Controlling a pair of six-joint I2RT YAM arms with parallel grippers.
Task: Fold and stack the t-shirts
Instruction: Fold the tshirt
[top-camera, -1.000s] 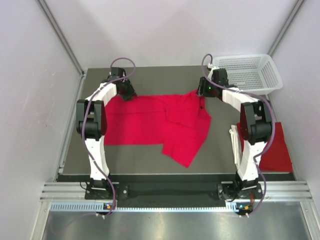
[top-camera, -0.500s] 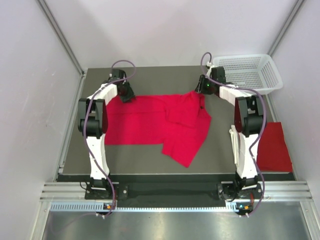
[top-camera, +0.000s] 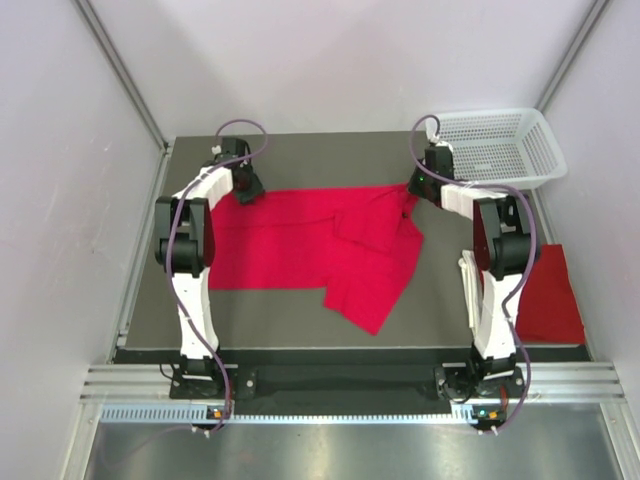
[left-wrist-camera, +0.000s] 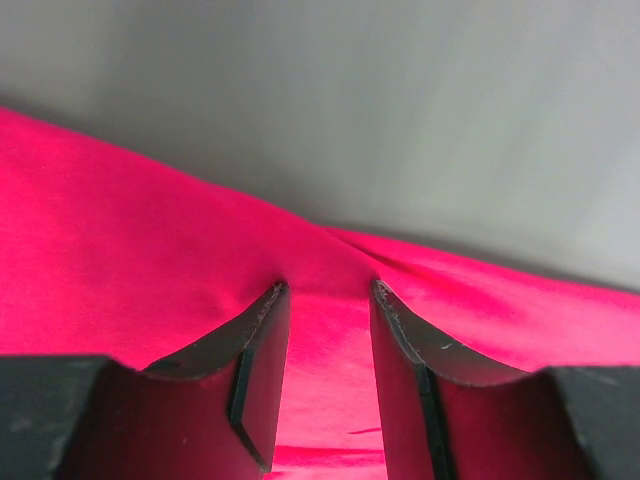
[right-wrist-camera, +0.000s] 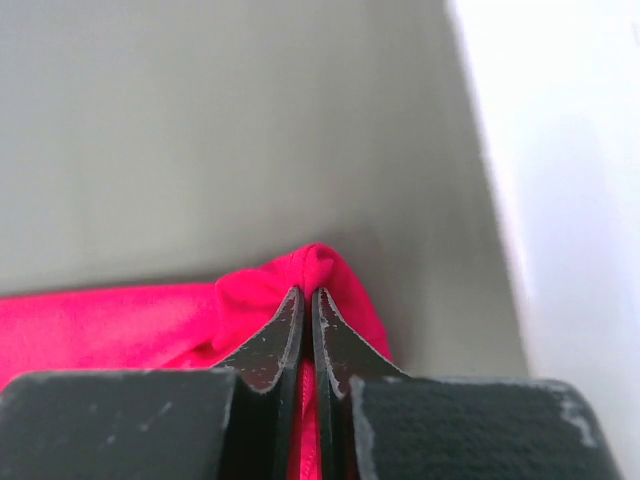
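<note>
Overhead, the red t-shirt (top-camera: 300, 240) lay spread across the middle of the table (top-camera: 300, 150). Its right part was doubled over and rumpled, with one flap pointing toward the near edge. Left gripper (left-wrist-camera: 327, 290) sat on the shirt's far left corner, jaws parted, cloth puckered between the tips. Right gripper (right-wrist-camera: 308, 292), at the far right corner, was clenched on a small bunched fold. Second t-shirt (top-camera: 552, 295) lay flat at the table's right side, partly behind the right arm. White basket (top-camera: 500, 148) stood at the far right corner.

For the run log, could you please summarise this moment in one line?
left gripper: open, astride t-shirt far edge | right gripper: shut on t-shirt corner | t-shirt: spread, not yet folded
</note>
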